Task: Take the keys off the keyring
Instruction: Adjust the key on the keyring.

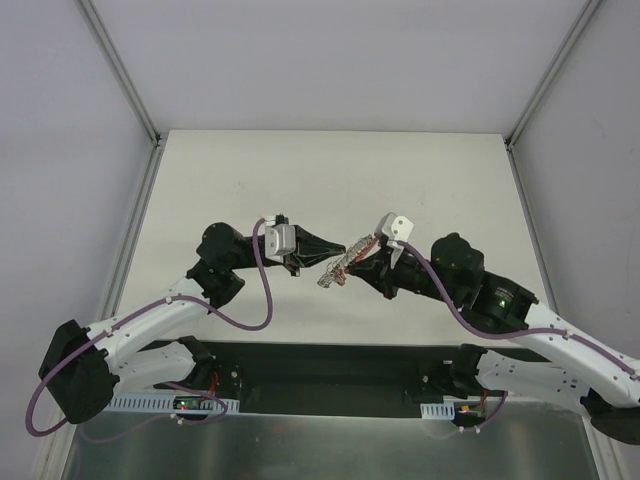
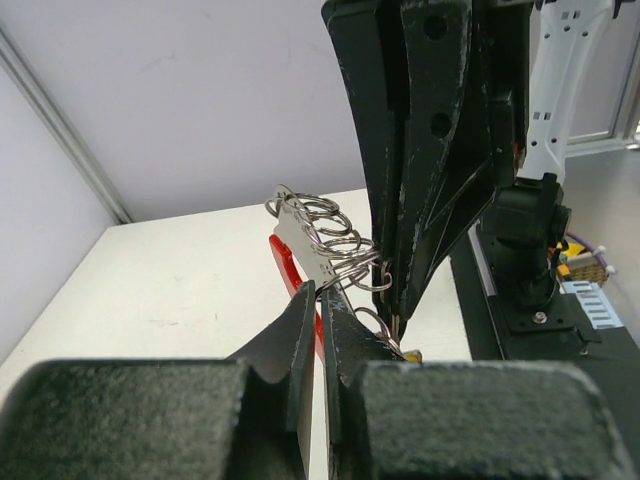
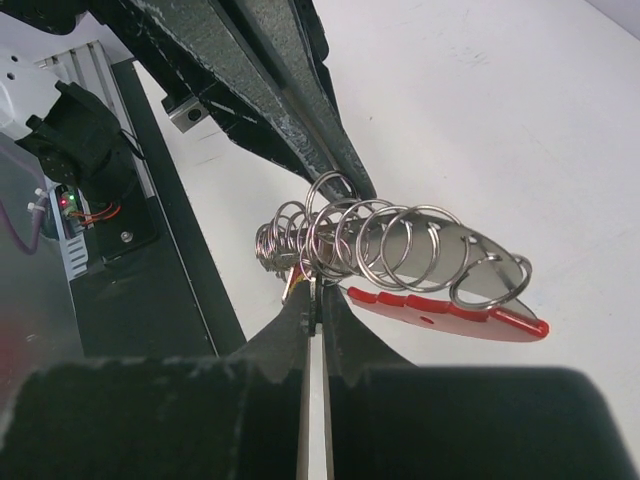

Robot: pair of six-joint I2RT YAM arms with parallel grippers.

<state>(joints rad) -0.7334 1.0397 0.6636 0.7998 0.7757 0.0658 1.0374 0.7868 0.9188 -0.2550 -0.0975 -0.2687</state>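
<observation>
Since freeing keys takes one hold to steady and one to work, both arms meet in mid-air over the table [image 1: 250,170]. The right gripper [image 3: 317,300] is pinched tight on the keyring [image 3: 370,240] at the base of its coils, and the left gripper [image 2: 319,305] is pressed together with its tips against the same bunch, its catch hidden. Count: one red plastic piece [image 3: 440,318], one pale grey tag [image 2: 300,245], roughly a dozen wire loops; the keys [image 1: 333,273] form a jagged clump, number unreadable.
</observation>
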